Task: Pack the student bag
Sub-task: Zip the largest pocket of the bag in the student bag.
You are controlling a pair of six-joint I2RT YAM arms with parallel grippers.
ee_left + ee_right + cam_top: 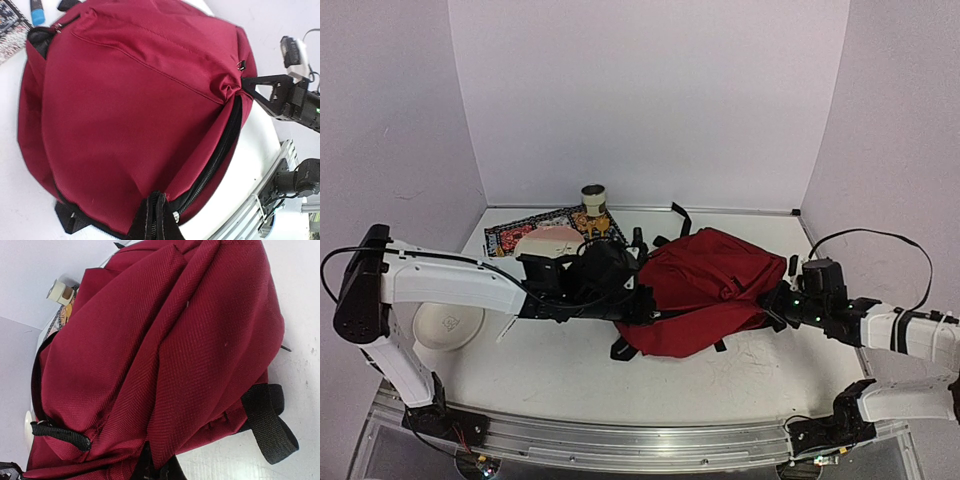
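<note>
The student bag (705, 285), a dark-red backpack with black straps, lies on its side mid-table. My left gripper (642, 300) is shut on its left edge. In the left wrist view the fingertips (159, 212) pinch the fabric beside the black zipper (225, 142), which gapes a little. My right gripper (772, 300) is shut on the bag's right edge. It shows in the left wrist view (248, 83) pinching the red fabric. In the right wrist view the bag (165, 350) fills the frame and the gripper (156, 467) clamps a fold of it.
A white bowl (448, 325) sits at the left under my left arm. A pink plate (552, 242), a patterned mat (525, 230) and a cup (594, 200) stand behind the bag. A blue marker (37, 12) lies near the mat. Walls enclose the table.
</note>
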